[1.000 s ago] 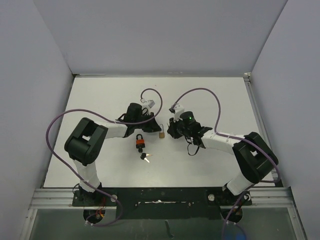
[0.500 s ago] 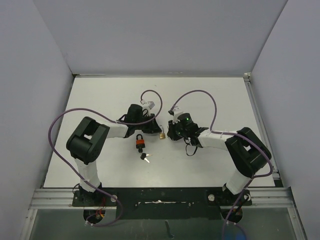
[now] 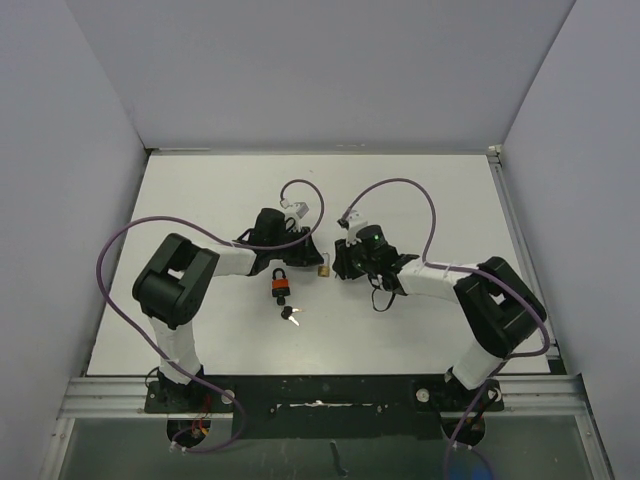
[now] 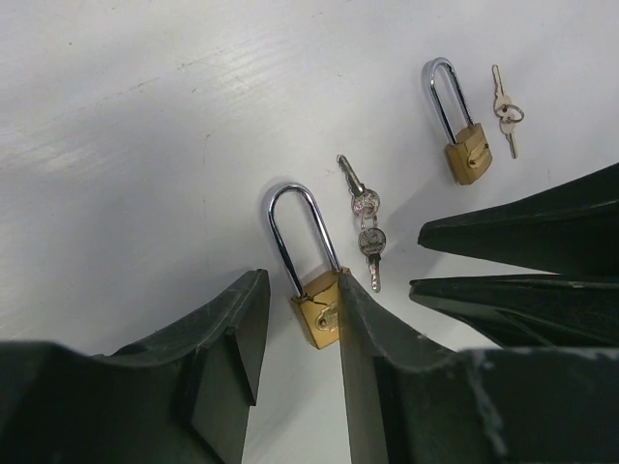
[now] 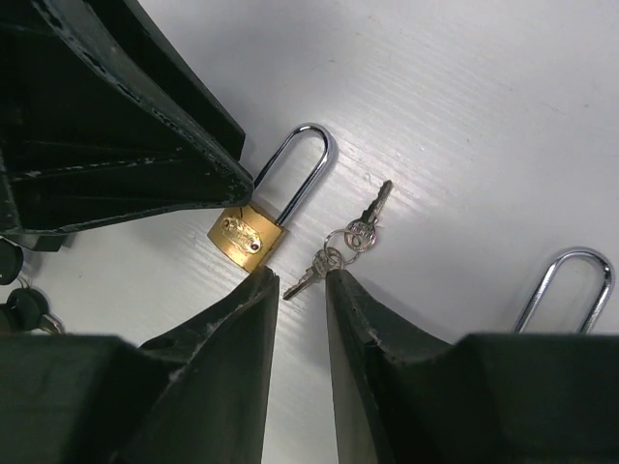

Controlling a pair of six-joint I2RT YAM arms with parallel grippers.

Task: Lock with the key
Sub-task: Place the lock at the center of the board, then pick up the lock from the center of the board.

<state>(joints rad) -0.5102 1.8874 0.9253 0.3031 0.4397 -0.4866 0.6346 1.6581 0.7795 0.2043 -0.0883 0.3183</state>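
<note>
A small brass padlock (image 4: 321, 307) with a long closed-looking shackle lies on the white table; it also shows in the right wrist view (image 5: 248, 235) and the top view (image 3: 324, 269). My left gripper (image 4: 300, 288) is open and straddles it, the right finger touching the lock body. A ring with two small keys (image 5: 340, 244) lies beside the lock, also seen in the left wrist view (image 4: 367, 224). My right gripper (image 5: 302, 278) is open, low over the table, with the tip of one key between its fingertips. The two grippers face each other (image 3: 305, 255), (image 3: 337, 264).
A second brass padlock (image 4: 462, 145) with its own keys (image 4: 505, 104) lies farther off; its shackle shows in the right wrist view (image 5: 571, 285). An orange padlock (image 3: 281, 285) and black-headed keys (image 3: 291, 315) lie nearer the arm bases.
My right gripper has moved a little down. The left gripper has barely moved.
</note>
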